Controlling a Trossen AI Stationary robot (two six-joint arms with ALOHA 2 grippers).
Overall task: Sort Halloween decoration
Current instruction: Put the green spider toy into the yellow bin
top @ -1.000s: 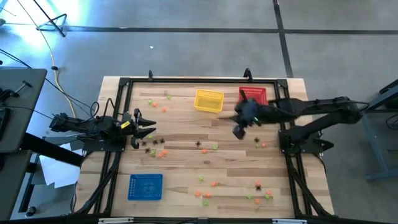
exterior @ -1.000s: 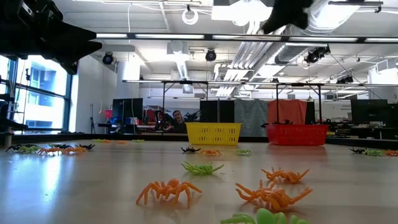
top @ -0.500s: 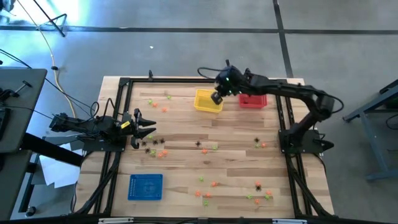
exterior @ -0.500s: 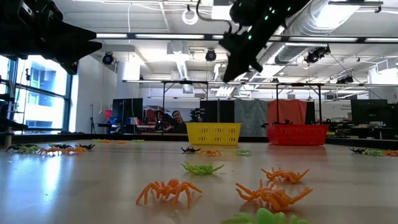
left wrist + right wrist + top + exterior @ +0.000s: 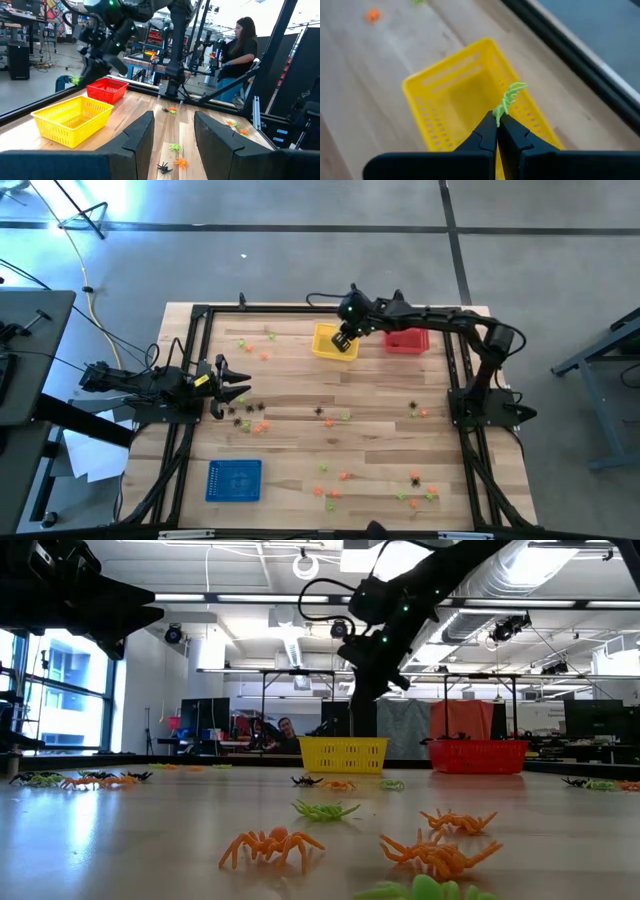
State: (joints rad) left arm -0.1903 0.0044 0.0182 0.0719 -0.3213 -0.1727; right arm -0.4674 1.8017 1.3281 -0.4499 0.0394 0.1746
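One light green spider (image 5: 509,99), pinched in the closed right gripper (image 5: 497,125), hangs over the yellow basket (image 5: 447,100); many spiders (image 5: 335,478) remain scattered on the table (image 5: 290,435), left gripper (image 5: 222,387) spread, idle.

the blue basket (image 5: 234,480) lies outside the low and both wrist views.

Open air between the right end effector (image 5: 497,125) and the uncovered yellow basket (image 5: 451,95) below, red basket (image 5: 407,339) alongside.
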